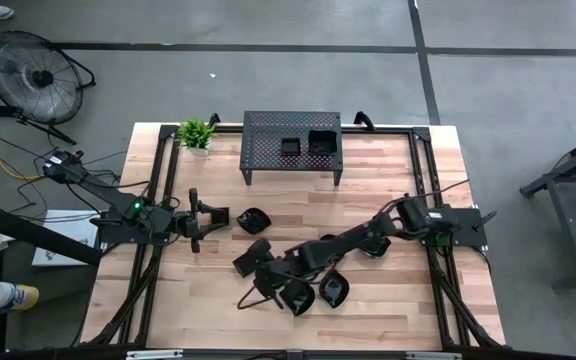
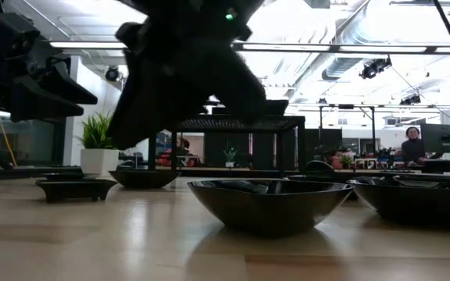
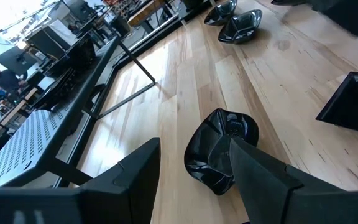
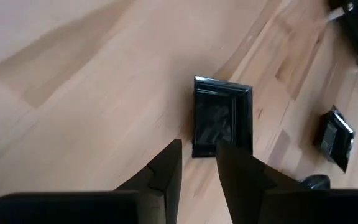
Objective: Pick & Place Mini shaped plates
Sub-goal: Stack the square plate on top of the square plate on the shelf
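We find the right gripper (image 4: 197, 163) hovering over a square mini plate (image 4: 221, 116), its fingers nearly together with a slim gap and nothing held. The left gripper (image 3: 194, 177) stands part open before a leaf-shaped mini plate (image 3: 219, 148), which lies well short of the perforated stand (image 1: 292, 146). Two further square plates (image 1: 306, 144) sit atop that stand; others lie on the surface (image 1: 388, 200) farther from it. We judge these dishes light, rigid, glossy and therefore slippery, possibly brittle; the raised rim is the sensible hold. The surface is smooth pale wood. A potted plant (image 1: 196, 133) sits beside the stand; a fan (image 1: 36, 75) lies beyond on a concrete floor.
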